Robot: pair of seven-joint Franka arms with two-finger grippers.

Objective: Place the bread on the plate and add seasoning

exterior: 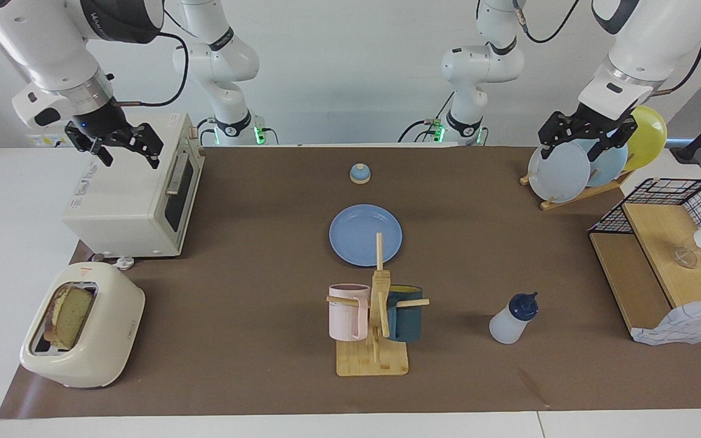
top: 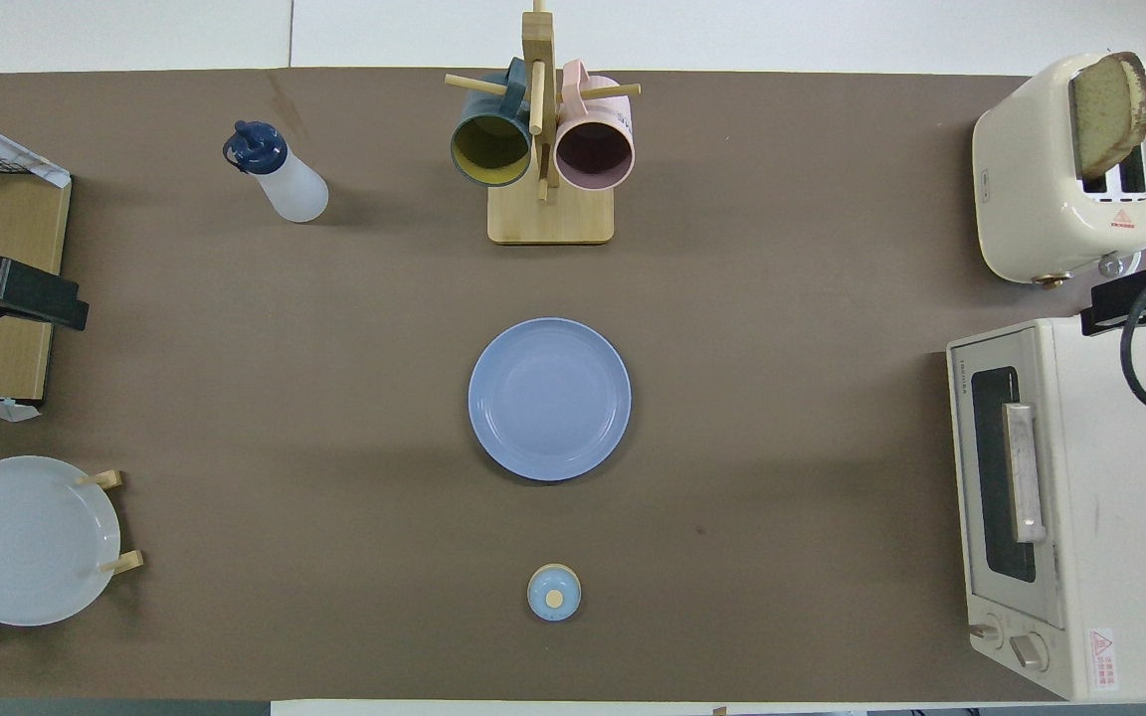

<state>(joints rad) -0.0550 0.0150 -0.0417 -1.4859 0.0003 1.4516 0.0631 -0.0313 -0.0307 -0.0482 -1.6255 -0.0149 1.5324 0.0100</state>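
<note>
The bread [exterior: 69, 316] stands half sunk in the toaster [exterior: 83, 328] at the right arm's end, the bare plate [exterior: 365, 235] lies mid-table just nearer the robots than the mug tree [exterior: 378, 322], the seasoning [exterior: 512, 318] stands beside that tree toward the left arm's end, and both claws gape empty, right gripper [exterior: 120, 146] over the oven [exterior: 137, 194], left gripper [exterior: 588, 137] by the wooden crate.

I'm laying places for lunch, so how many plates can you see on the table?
4: the plate lies flat mid-table; a pale grey-blue plate, light blue plate and yellow plate stand in the wooden rack. More might be hidden there.
</note>
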